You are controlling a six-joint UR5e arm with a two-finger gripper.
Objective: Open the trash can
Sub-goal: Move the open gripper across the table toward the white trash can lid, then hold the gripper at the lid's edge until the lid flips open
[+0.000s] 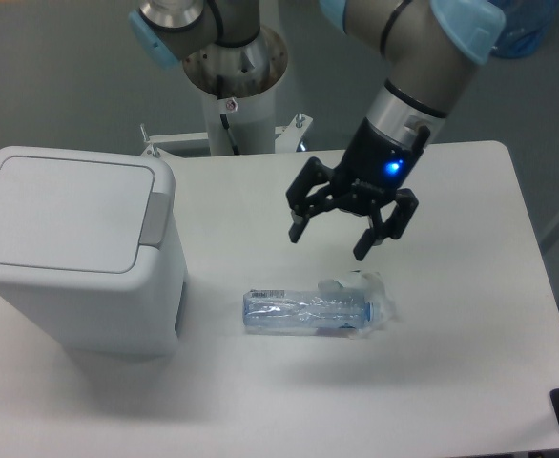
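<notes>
White table [451, 382], nothing done yet: trash can [74, 253] at left of frame with lid flat and closed, gripper [331, 239] spread wide and empty at upper centre above crushed bottle [313, 310], well apart from grey latch tab [154, 219].

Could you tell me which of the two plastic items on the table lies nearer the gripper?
The crushed clear bottle, lying just below the open gripper; the white trash can stands far off.
</notes>
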